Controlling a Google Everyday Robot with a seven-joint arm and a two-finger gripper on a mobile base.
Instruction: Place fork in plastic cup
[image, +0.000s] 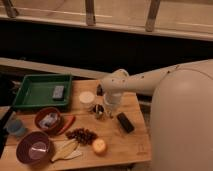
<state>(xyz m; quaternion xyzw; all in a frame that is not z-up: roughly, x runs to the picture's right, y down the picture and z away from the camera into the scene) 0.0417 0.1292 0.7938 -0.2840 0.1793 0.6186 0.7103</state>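
- Plastic cup (16, 126) stood upright at the left edge of the table (134, 146), just left of a reddish bowl (48, 120). A purple bowl (35, 149) sat by the front-left corner.
- Green tray (40, 90) filled the back-left corner, with a small grey block inside it.
- Mid-table there was a red chili (68, 124) and a heap of dark dates (82, 135). An orange (99, 146) lay near the front edge and a white tub (87, 97) toward the back edge.
- Gripper (111, 102) hung low over the middle of the table, just right of the white tub, claw together.
- Fork (103, 114) showed only as thin silvery glints right under the gripper. I could not tell whether it was pinched or lying on the table.
- Black bar (125, 122) lay right of the gripper, toward the right edge.
- Handling, as a judgement: the fork was probably light, stiff and slick, and thin enough to lie flat and slip. It would be best pinched across the handle near its middle.
- The cup looked light and could tip when the fork goes in. It stood well apart from the fork, across the table.
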